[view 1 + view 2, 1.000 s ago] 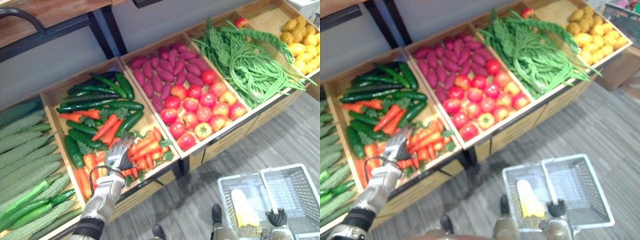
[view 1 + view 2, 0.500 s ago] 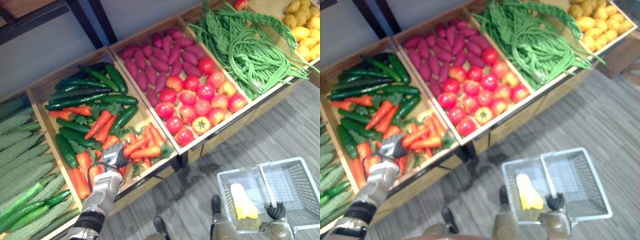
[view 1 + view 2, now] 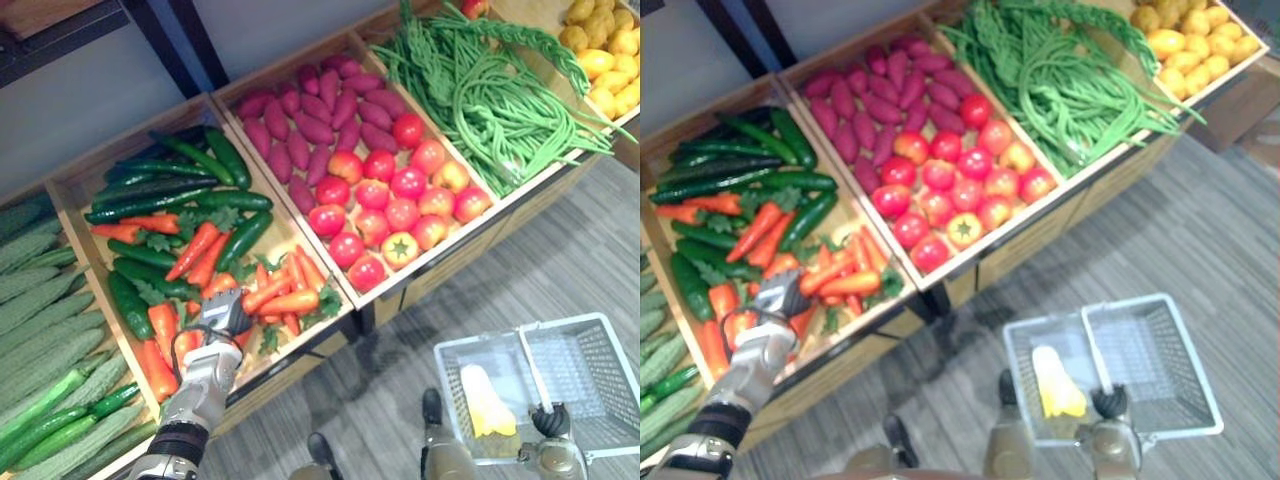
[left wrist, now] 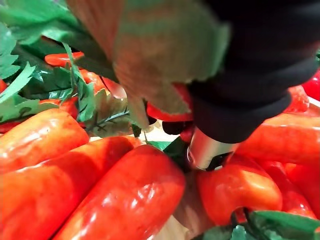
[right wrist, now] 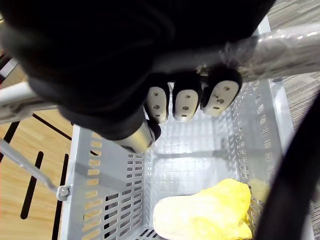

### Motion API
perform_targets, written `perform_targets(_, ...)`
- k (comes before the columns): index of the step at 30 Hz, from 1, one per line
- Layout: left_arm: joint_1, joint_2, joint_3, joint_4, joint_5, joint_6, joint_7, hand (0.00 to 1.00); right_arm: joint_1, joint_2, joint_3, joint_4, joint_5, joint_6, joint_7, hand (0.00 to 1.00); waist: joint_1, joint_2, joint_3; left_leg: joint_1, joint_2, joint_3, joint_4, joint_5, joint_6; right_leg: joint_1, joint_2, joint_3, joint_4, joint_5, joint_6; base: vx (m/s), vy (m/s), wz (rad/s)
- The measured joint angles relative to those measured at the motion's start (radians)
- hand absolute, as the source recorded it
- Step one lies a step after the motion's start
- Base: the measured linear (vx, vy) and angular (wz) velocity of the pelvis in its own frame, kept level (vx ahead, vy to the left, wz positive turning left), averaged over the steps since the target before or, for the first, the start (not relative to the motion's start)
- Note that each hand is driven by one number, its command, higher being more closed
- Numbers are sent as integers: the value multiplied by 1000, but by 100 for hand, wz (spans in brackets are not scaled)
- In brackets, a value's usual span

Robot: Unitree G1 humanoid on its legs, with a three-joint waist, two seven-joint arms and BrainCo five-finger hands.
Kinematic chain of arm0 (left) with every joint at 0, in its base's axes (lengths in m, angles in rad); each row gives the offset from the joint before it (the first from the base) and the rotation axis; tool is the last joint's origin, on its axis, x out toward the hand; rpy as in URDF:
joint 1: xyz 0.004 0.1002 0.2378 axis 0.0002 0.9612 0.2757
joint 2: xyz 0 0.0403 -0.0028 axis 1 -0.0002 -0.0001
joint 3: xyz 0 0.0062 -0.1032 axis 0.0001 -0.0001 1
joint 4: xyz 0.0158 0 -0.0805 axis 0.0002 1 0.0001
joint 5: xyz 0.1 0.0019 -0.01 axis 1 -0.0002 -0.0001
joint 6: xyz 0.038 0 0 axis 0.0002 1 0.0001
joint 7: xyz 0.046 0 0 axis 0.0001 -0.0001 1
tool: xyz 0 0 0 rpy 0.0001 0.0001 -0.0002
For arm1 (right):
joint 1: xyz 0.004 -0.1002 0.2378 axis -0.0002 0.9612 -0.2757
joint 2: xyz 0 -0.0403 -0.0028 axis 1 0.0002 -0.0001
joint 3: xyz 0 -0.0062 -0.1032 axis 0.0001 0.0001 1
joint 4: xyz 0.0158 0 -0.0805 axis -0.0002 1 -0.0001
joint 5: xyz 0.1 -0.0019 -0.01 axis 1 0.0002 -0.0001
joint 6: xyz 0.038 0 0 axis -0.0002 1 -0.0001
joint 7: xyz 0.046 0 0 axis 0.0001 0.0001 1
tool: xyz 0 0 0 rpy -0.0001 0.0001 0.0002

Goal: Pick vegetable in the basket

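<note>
Orange carrots (image 3: 285, 295) with green tops lie at the front of a wooden crate (image 3: 330, 322). My left hand (image 3: 222, 313) rests down among them with its fingers curled; in the left wrist view a carrot (image 4: 150, 50) sits tight against the hand, beside the thumb (image 4: 205, 150). My right hand (image 3: 550, 420) hangs low at the right, its fingers (image 5: 187, 102) curled round the handle (image 5: 280, 47) of a white plastic basket (image 3: 600, 335). One pale yellow vegetable (image 3: 485, 405) lies inside the basket.
Dark cucumbers (image 3: 170, 185) share the carrot crate. Bitter gourds (image 3: 40, 320) fill the crate to the left. To the right lie purple sweet potatoes (image 3: 320, 120), tomatoes (image 3: 400, 200), long beans (image 3: 500, 100) and yellow potatoes (image 3: 610, 55). Grey plank floor (image 3: 560, 250) runs before the stand.
My left hand's straight fingers have sunk into the carrots and curled shut. The camera has shifted a little. The right hand and the basket have kept their place.
</note>
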Motion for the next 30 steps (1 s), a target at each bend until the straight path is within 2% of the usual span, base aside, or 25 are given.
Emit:
perform_targets(8,9,12,8,-221,-2,-10,-18,100,21,0,0,-2,-9,2,6,100,6,-5,-3,20,2,-57,10,0,0,59,-7,-48,-4,-1,0,-29,-18,17)
perform_targets(15,27,53,8,-373,-4,-76,-30,100,54,-1,11,-10,-18,2,29,100,5,-18,-46,20,0,-88,9,3,4,86,-11,-78,-20,0,1,-14,-17,11)
perform_targets(18,27,100,-1,-420,-17,-101,-56,100,58,-4,13,-17,-27,2,55,100,3,-35,-63,20,-1,-92,8,3,4,88,-12,-81,-21,0,1,13,-5,4)
perform_targets(22,27,142,-20,-485,-22,-137,-68,100,68,-63,44,-52,-41,0,84,100,3,-46,-72,21,-10,-92,8,3,4,88,-21,-72,-23,5,7,0,0,0)
perform_targets(24,27,171,-66,-517,-54,-168,-88,100,65,-111,61,-58,-56,-7,114,100,5,-51,-82,25,-13,-85,8,3,4,88,-22,-63,-23,8,7,-10,4,-7)
perform_targets(30,20,196,-196,-556,-140,-224,-136,100,25,-231,114,-116,-55,-29,187,100,5,-53,-89,71,-15,-15,6,-2,6,85,-14,14,-24,27,7,-41,-15,-33)
